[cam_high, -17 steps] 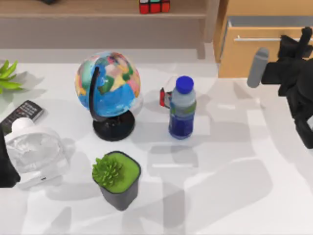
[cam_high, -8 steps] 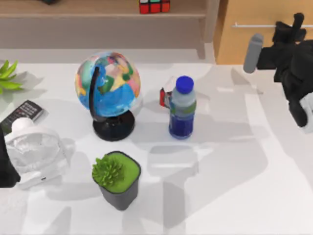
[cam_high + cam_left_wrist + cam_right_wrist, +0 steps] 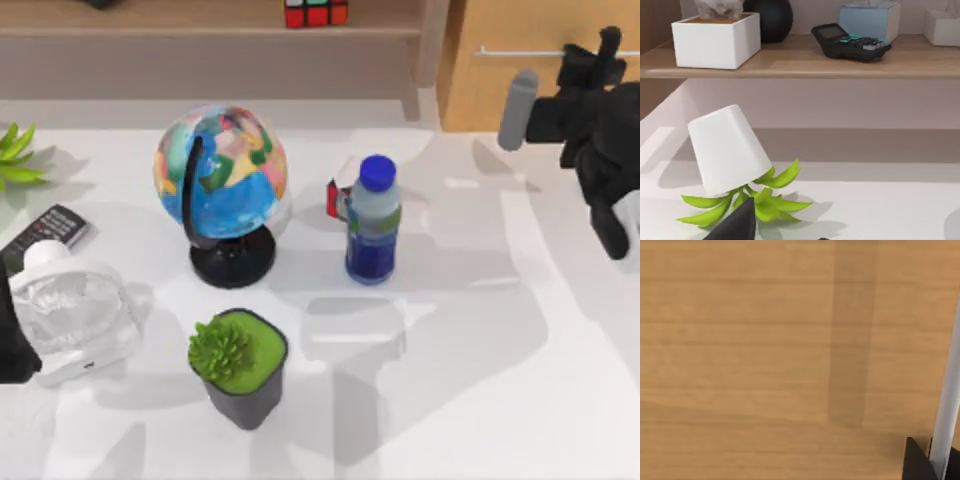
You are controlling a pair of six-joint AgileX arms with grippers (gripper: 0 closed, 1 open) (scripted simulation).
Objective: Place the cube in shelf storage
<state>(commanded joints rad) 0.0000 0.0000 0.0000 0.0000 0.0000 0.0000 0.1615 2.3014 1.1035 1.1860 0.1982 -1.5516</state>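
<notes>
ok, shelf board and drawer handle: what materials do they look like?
Shelf board: light wood, matte; faint grain lines show in the left wrist view. Drawer handle: looks like metal, a smooth pale silver bar on the wood-grain drawer front.

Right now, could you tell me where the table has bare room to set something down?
The widest bare patch is right of the bottle, running to the table's front edge below the right gripper. The left side is crowded: globe, potted succulent, fan, remote.
</notes>
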